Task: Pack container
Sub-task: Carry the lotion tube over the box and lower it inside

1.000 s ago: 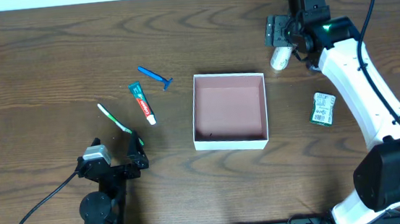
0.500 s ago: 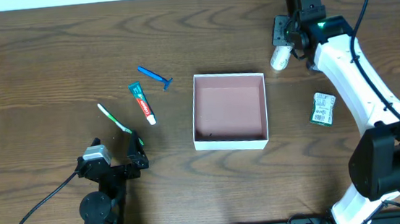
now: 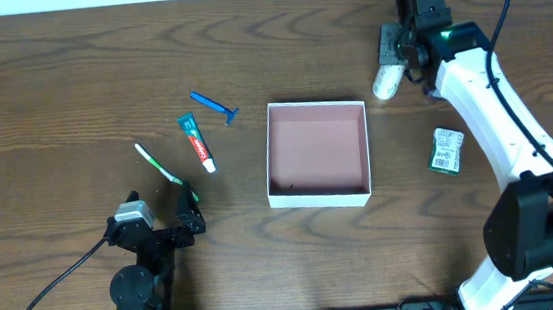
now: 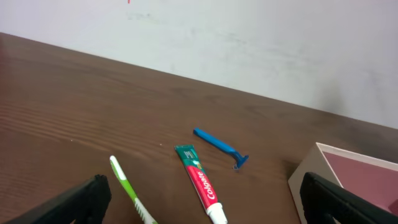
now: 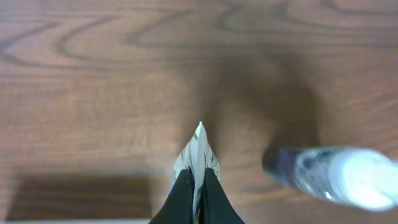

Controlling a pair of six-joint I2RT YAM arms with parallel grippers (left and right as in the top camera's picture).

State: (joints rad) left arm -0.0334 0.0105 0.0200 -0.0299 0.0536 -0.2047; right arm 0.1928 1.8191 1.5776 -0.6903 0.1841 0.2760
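Note:
The container (image 3: 316, 151), a shallow white box with a reddish-brown inside, stands empty at mid-table; its corner (image 4: 348, 174) shows in the left wrist view. At the back right, my right gripper (image 3: 389, 47) is shut on the flat end of a white tube, pinched edge-on between the black fingers (image 5: 181, 198) just above the wood. A small clear bottle with a white cap (image 3: 383, 83) lies beside it (image 5: 339, 177). Near the front left my left gripper (image 3: 191, 211) stands open and holds nothing, its fingers (image 4: 87, 199) wide apart.
Left of the container lie a green toothbrush (image 3: 157, 163), a toothpaste tube (image 3: 196, 142) and a blue razor (image 3: 214, 105). A green and white packet (image 3: 446, 150) lies to the container's right, under the right arm. A white wall (image 4: 249, 37) rises behind the table.
My right gripper's jaws have closed from wide apart onto the white tube. The left arm and the other items have not moved.

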